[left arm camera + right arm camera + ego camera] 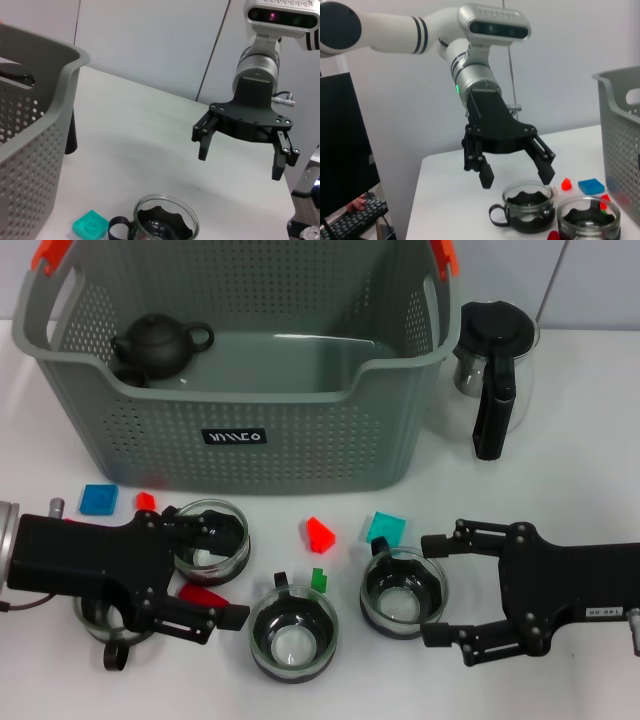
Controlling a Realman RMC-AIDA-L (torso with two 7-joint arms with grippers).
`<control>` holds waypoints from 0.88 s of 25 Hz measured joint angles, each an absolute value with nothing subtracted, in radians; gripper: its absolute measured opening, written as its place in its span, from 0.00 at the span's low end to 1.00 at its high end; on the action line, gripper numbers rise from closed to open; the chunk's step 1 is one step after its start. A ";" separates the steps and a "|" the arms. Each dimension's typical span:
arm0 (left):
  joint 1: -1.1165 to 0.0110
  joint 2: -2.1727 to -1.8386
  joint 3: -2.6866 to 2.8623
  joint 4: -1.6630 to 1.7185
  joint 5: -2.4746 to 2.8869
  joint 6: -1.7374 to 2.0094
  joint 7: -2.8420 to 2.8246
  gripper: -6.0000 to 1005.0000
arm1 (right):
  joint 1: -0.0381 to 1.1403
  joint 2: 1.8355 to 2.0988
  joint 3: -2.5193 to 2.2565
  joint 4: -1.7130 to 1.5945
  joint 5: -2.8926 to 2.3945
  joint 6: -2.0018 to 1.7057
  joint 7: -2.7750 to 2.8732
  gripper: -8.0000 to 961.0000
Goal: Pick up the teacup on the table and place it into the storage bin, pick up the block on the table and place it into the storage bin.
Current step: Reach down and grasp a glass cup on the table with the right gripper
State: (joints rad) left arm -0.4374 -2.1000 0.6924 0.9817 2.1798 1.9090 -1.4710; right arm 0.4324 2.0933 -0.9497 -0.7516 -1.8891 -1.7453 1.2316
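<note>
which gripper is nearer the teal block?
Right. The right gripper sits just beside and below the teal block; the left gripper is farther off, across two teacups.

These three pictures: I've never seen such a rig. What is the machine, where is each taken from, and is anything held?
It is a two-armed robot. The head view looks down at a white table; each wrist view shows the opposite arm. The left pincer and the right pincer are both open and hold nothing. Four glass teacups and small coloured blocks lie before the grey storage bin, which holds a dark teapot. A glass pitcher stands beside it.
</note>
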 joint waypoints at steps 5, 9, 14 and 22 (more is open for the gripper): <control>-0.439 -2.100 0.695 0.982 2.180 1.906 -1.471 0.87 | 0.432 2.093 -0.947 -0.752 -1.904 -1.745 1.237 0.97; -0.439 -2.100 0.695 0.982 2.180 1.906 -1.471 0.87 | 0.433 2.094 -0.946 -0.752 -1.904 -1.742 1.237 0.97; -0.440 -2.100 0.695 0.982 2.180 1.905 -1.471 0.87 | 0.435 2.094 -0.946 -0.752 -1.904 -1.739 1.238 0.96; -0.439 -2.093 0.682 0.992 2.178 1.908 -1.529 0.87 | 0.445 2.094 -0.932 -0.753 -1.905 -1.730 1.285 0.95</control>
State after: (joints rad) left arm -0.4385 -2.0932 0.6815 0.9922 2.1780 1.9084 -1.5294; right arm 0.4449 2.0939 -0.9325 -0.7532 -1.9051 -1.7298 1.2852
